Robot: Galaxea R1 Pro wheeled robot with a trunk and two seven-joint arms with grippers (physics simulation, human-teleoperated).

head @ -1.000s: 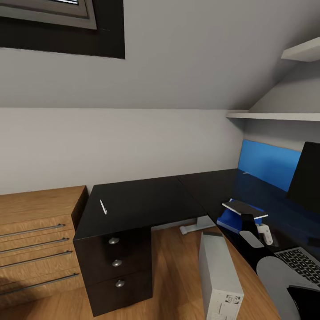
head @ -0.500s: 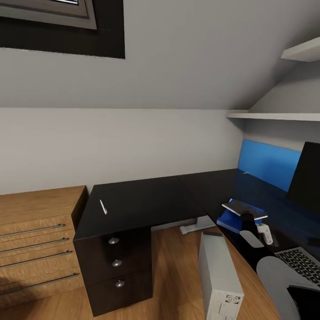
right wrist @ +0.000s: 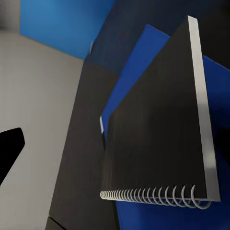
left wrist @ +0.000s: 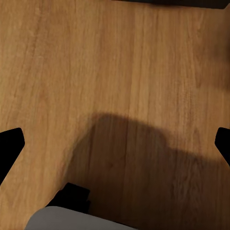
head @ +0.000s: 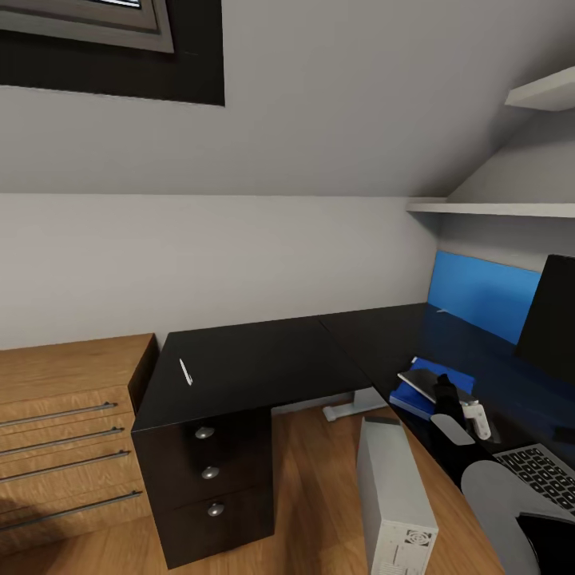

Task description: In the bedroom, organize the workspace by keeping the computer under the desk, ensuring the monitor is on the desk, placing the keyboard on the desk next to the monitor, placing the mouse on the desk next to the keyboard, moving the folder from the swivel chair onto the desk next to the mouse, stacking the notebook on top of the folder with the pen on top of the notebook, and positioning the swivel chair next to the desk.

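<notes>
At the far left stands a light wooden drawer unit (head: 64,431) with bar handles, its side just beside the end of the desk (head: 263,363). That end of the desk carries three round silver knobs on its drawers, and the pen (head: 185,372) lies alone on the glossy black top near the left edge, with bare surface all around it. Under the inner corner of the desk the wood floor (head: 319,479) is open, and the computer (head: 393,499) stands upright there, close to the desk's front edge.

Further right, the folder (head: 411,395) lies flat near the desk's front edge, and the notebook (right wrist: 158,129) is tilted over it, its spiral binding and white page edge reaching past the folder's blue border. The right gripper (head: 447,393) hovers just over the notebook with its fingers spread and nothing between them. The keyboard (head: 543,473) lies at the right, the monitor (head: 551,319) behind it.

The left gripper (left wrist: 115,143) hangs over bare floor, fingers wide apart and empty.
</notes>
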